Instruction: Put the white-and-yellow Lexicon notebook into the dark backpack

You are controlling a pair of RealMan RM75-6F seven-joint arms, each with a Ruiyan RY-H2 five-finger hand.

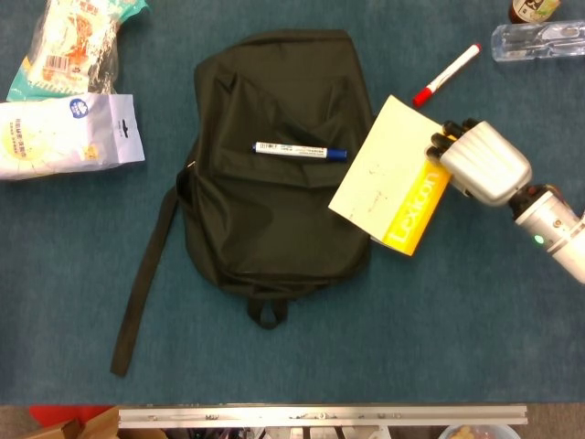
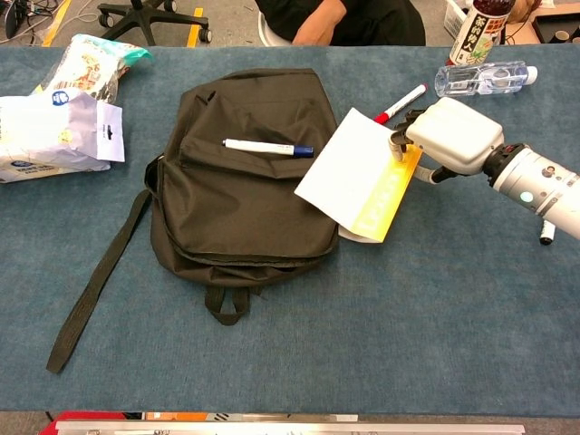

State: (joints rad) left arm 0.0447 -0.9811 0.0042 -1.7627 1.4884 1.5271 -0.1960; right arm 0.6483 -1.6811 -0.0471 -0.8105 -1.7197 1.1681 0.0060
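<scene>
right hand [image 1: 483, 162]: gripping the yellow spine edge of the notebook, dark fingertips [image 2: 405, 120] curling over its far corner; silver back of the hand facing up, forearm running off to the right
left hand: not showing in either view
notebook [image 1: 386, 176]: white-and-yellow lexicon notebook, tilting, lifted at the held side; its left corner is overlapping the right edge of the backpack, the rest hanging over the table just beside the bag; yellow strip with the lexicon lettering facing the hand side
backpack [image 1: 274, 165]: dark bag lying flat, front up, loop handle toward the near edge, long strap [image 1: 144, 278] trailing out to the near left; whether the main compartment is open, cannot tell
blue marker [image 1: 300, 149]: lying across the backpack's front pocket, cap end pointing right, near the notebook's corner but apart from it
red marker [image 1: 446, 74]: lying on the table beyond the notebook, not touching it
water bottle [image 2: 483, 78]: clear, lying on its side at the far right
snack bags [image 1: 66, 128]: sitting at the far left of the table [image 1: 384, 347]
</scene>
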